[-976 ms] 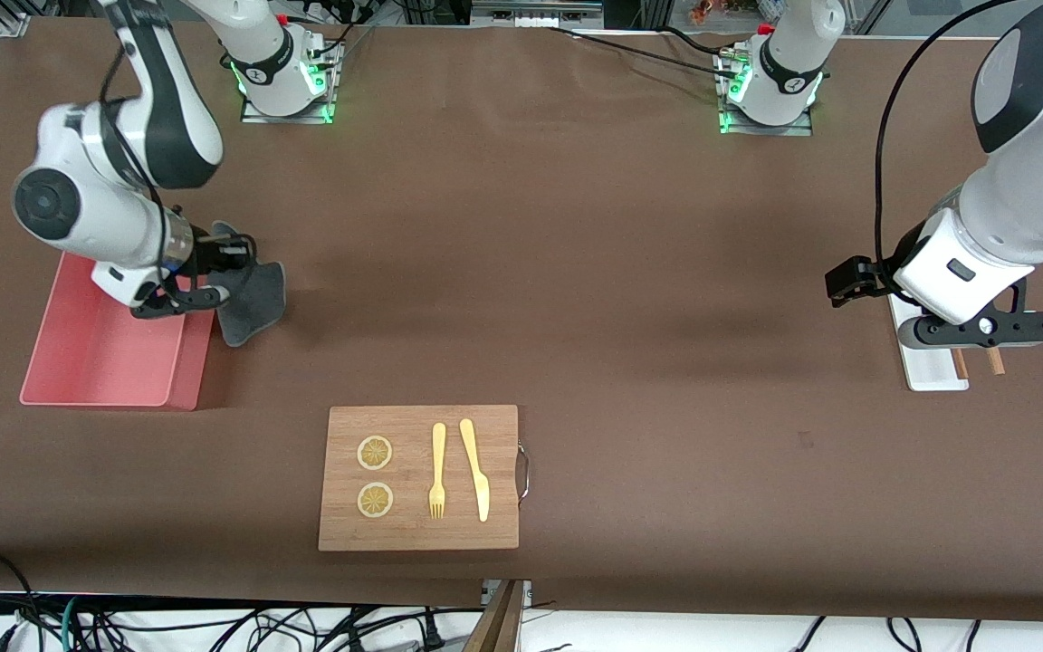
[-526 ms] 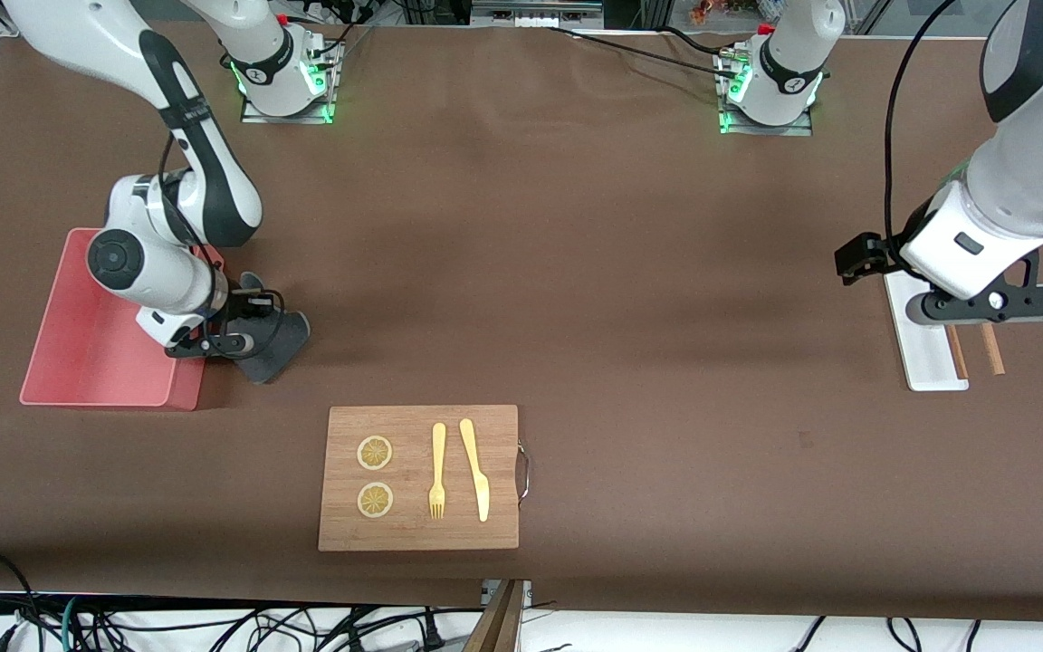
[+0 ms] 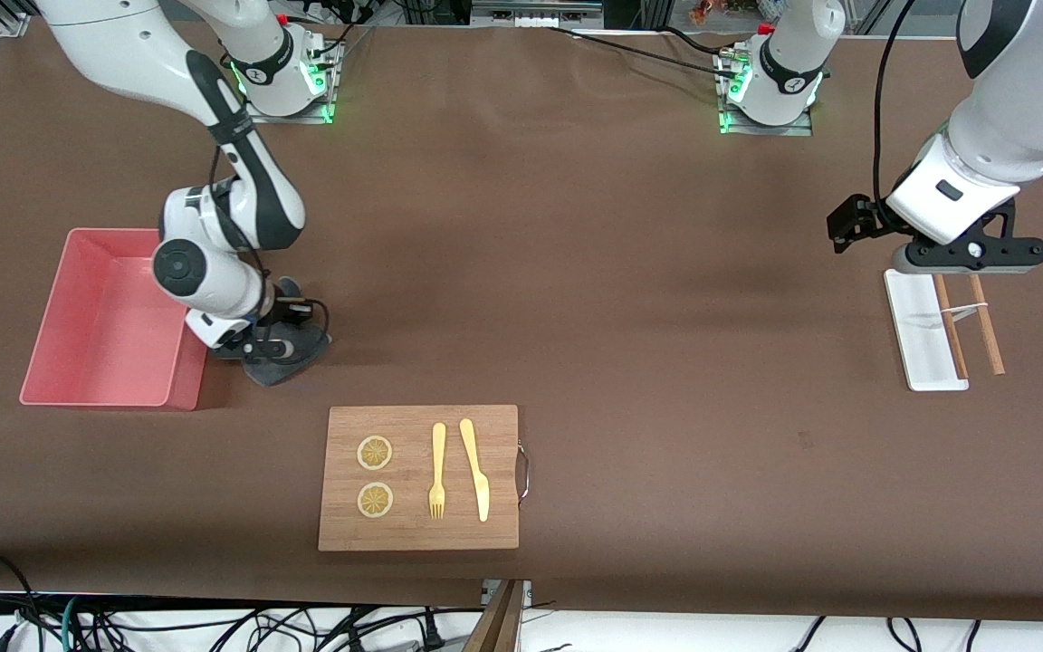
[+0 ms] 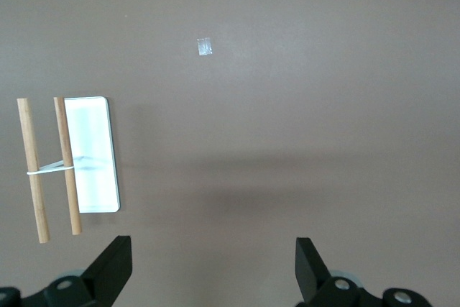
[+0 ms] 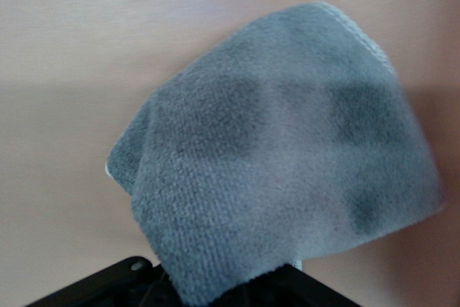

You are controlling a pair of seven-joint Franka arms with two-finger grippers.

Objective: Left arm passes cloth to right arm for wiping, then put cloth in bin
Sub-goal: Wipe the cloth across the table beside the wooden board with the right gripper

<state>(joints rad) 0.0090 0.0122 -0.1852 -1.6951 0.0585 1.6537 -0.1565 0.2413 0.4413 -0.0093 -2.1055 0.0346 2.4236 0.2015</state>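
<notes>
My right gripper (image 3: 261, 348) is shut on the charcoal-grey cloth (image 3: 291, 354) and holds it low on the brown table, just beside the pink bin (image 3: 105, 317) and a little farther from the front camera than the wooden board (image 3: 419, 477). In the right wrist view the cloth (image 5: 287, 177) fills most of the picture and hangs from the jaws. My left gripper (image 3: 970, 256) is open and empty, up in the air over the small white tray (image 3: 923, 330) at the left arm's end. Its fingers (image 4: 108, 275) show wide apart in the left wrist view.
The wooden board carries two lemon slices (image 3: 375, 453), a yellow fork (image 3: 437, 471) and a yellow knife (image 3: 476, 471), with a metal handle on one side. Two wooden sticks (image 3: 965, 323) lie alongside the white tray (image 4: 90, 152). The table's front edge runs just below the board.
My right arm has carried the cloth down and toward the board, away from over the bin, lowering it onto the table. My left gripper has drawn back from the white tray.
</notes>
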